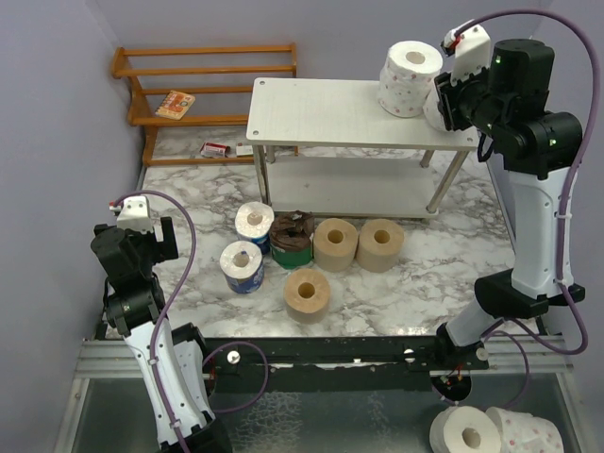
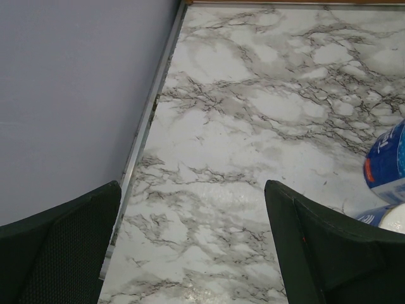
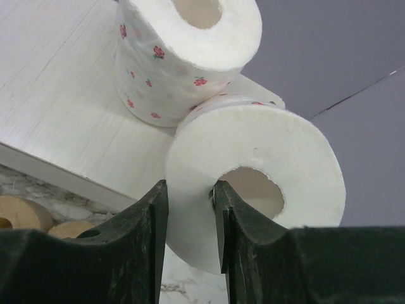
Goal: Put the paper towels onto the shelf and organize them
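Observation:
The pale two-tier shelf (image 1: 321, 113) stands at the back of the marble table. One white dotted paper towel roll (image 1: 411, 77) stands on end at the right of its top board (image 3: 63, 114). My right gripper (image 3: 190, 190) is opening on the wall of a second white roll (image 3: 266, 145), one finger in the core, at the shelf's right end, leaning against the first roll (image 3: 177, 57). On the table lie two blue-wrapped rolls (image 1: 254, 225) (image 1: 243, 266), a dark brown roll (image 1: 292, 238) and three tan rolls (image 1: 335, 243) (image 1: 380, 243) (image 1: 308, 293). My left gripper (image 2: 193, 190) hangs open over bare marble by the left wall.
An orange slatted rack (image 1: 189, 85) with a small packet on it stands at the back left by the wall. Two more white rolls (image 1: 467, 432) (image 1: 524, 432) lie below the table's front edge at the right. The blue rolls (image 2: 387, 163) show right of my left fingers.

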{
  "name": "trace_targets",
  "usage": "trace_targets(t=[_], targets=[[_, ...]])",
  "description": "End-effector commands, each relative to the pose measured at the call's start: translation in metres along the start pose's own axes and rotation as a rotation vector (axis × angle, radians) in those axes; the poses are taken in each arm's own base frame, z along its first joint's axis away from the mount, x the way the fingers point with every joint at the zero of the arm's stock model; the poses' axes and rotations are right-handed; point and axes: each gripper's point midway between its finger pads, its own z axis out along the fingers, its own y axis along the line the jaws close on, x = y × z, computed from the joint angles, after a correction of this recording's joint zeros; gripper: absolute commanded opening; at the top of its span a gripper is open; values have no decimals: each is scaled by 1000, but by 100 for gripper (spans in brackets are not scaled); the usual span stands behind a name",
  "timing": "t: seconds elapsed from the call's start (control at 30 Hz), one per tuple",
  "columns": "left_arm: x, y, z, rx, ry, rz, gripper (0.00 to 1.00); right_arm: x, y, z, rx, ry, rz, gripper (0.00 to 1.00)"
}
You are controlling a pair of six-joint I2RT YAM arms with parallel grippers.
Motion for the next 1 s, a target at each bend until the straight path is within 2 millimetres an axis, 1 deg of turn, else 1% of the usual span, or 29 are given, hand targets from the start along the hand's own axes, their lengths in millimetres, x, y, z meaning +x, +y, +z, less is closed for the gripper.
trace_targets(t=[0.0, 0.23, 0.37, 0.53, 0.77, 0.87, 0.97], targets=[[-3, 5, 1, -23, -13, -2, 99, -17, -18, -16, 65, -65, -24, 35], [-2, 5, 2, -24, -10, -2, 99, -18, -17, -19, 55, -75, -45, 35], [-2, 5, 1, -24, -11, -1, 99, -15, -15, -14, 49, -68, -50, 35], [-3, 5, 1, -25, -14, -2, 99, -21, -19, -12, 62, -82, -94, 36], [-3, 7, 0, -35, -20, -3, 99, -35, -37, -11, 142, -123, -159, 37], [-3, 7, -1, -36, -22, -3, 99, -40, -39, -10, 148, -136, -168, 37], [-3, 7, -1, -37, -21, -4, 99, -40, -35, -8, 128, -141, -170, 37]])
